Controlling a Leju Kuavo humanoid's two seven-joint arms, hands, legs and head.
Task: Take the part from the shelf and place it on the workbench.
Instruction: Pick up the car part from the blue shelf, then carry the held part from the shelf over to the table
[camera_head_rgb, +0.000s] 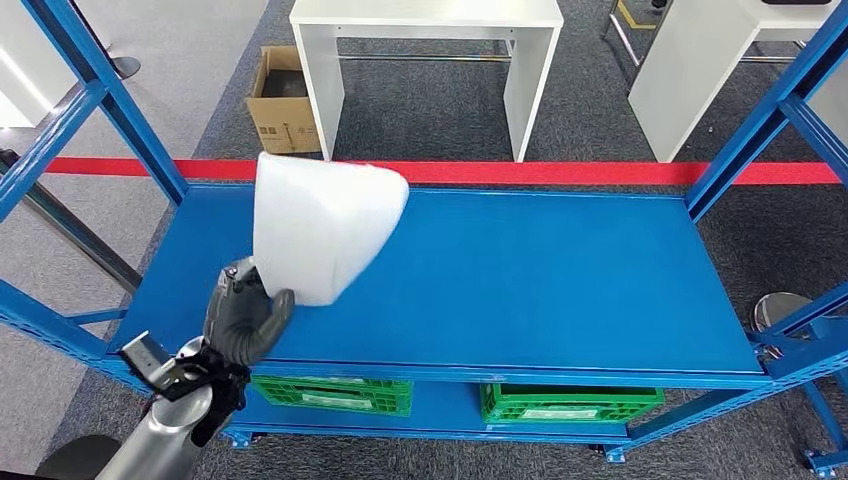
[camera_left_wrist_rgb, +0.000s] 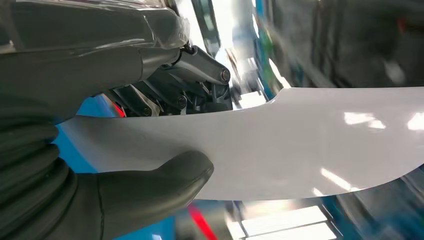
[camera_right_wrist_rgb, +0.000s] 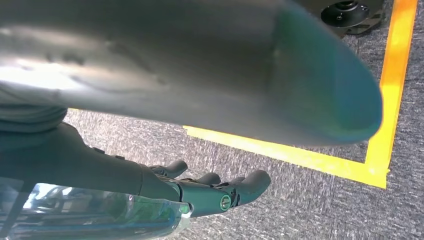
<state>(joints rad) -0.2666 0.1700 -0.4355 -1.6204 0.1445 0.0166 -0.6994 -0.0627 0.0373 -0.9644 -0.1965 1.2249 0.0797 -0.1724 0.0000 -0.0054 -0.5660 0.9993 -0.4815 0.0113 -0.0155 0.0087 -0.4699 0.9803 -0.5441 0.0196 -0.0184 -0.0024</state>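
Note:
The part (camera_head_rgb: 318, 228) is a white, curved shell-like piece, held up above the left end of the blue shelf top (camera_head_rgb: 540, 270). My left hand (camera_head_rgb: 243, 312) grips its lower edge from below, thumb on the near face. In the left wrist view the part (camera_left_wrist_rgb: 300, 140) is a broad white sheet pinched between the thumb (camera_left_wrist_rgb: 165, 185) and the dark fingers (camera_left_wrist_rgb: 190, 75). My right hand (camera_right_wrist_rgb: 210, 192) hangs over grey carpet, fingers stretched apart with nothing in them.
Blue uprights (camera_head_rgb: 130, 110) frame the shelf on both sides. Green crates (camera_head_rgb: 335, 393) sit on the lower level. Beyond a red barrier belt (camera_head_rgb: 600, 172) stand a white table (camera_head_rgb: 430, 60) and a cardboard box (camera_head_rgb: 280, 100). Yellow tape (camera_right_wrist_rgb: 320, 160) marks the floor.

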